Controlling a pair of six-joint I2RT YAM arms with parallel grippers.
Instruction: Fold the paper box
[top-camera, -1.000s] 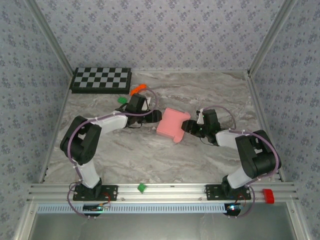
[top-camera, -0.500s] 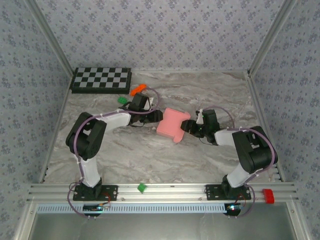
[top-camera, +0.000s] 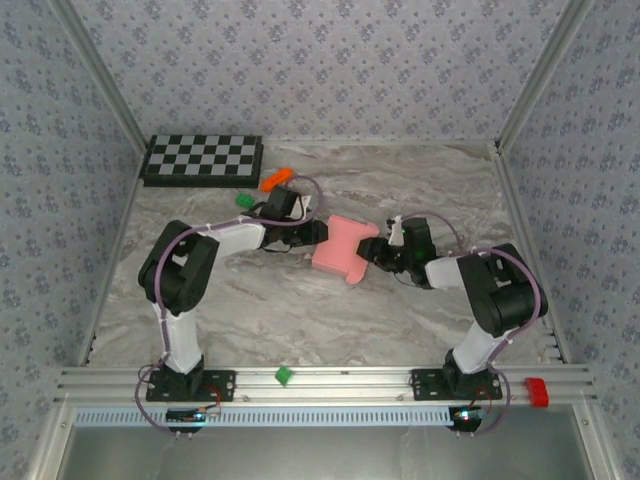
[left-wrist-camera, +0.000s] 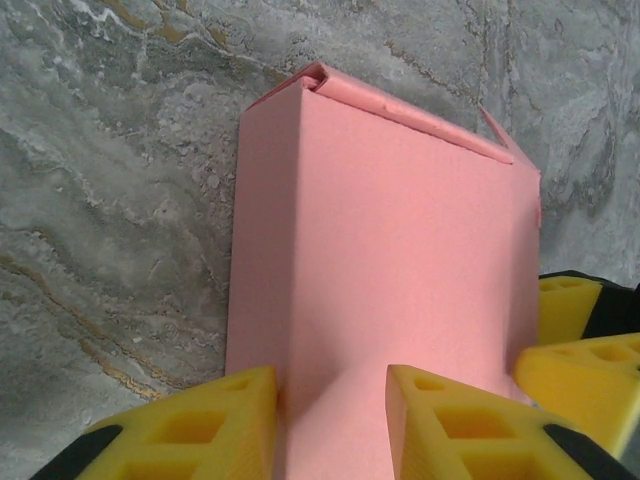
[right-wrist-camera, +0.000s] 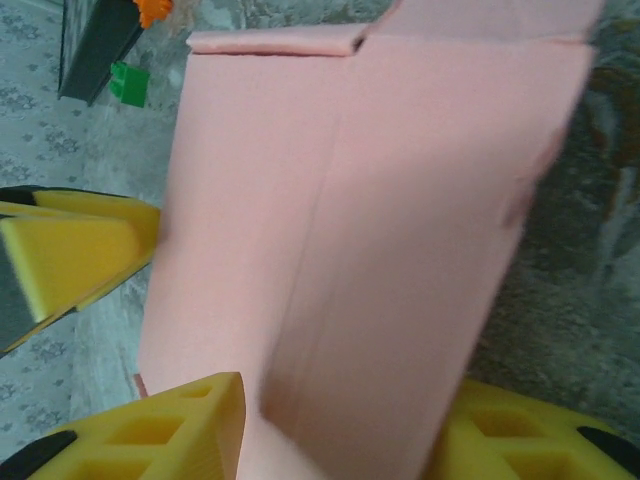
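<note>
Mid-table, the paper box sits btwn the two arms: left gripper at its left end, right gripper at its right. Each has yellow fingers flanking the card, jaws part-way in, but can't tell if either is really pinching. Prob. v. light thin card, stiff only along creases, easily dented or skidded on the table, so best held by walls near corners w/ a gentle squeeze. Plain pink, shallow, rectangular, mostly formed, w/ a tab poking up at a far corner; beyond it lie a green block and an orange block.
</note>
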